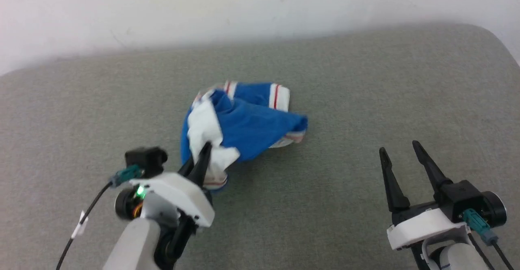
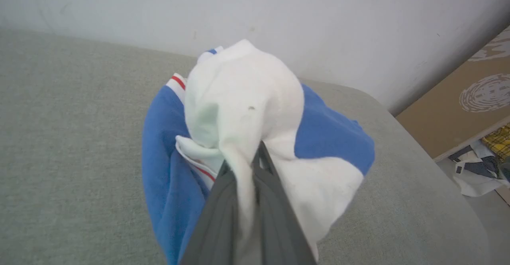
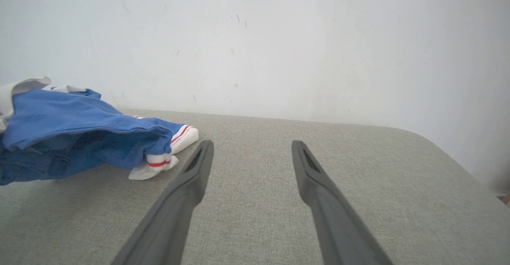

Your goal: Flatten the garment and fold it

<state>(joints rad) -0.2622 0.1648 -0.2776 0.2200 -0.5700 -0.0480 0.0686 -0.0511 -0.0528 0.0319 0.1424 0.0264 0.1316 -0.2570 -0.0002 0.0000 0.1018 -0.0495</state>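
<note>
The garment [image 1: 248, 124] lies centred on the table [image 1: 365, 79], a wall [image 1: 243, 6] behind. The left gripper [image 1: 206, 146] is at its near-left edge; the right gripper [image 1: 398, 147] sits well apart, near right.

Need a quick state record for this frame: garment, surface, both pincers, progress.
item: garment, blue with white parts and red stripes, crumpled in a heap
support: grey padded top, with the heap near its middle
left: left pincer shut on a white fold at the heap's near edge
right: right pincer open, off to the side, apart from the cloth
progress: not yet flattened, no fold made
</note>
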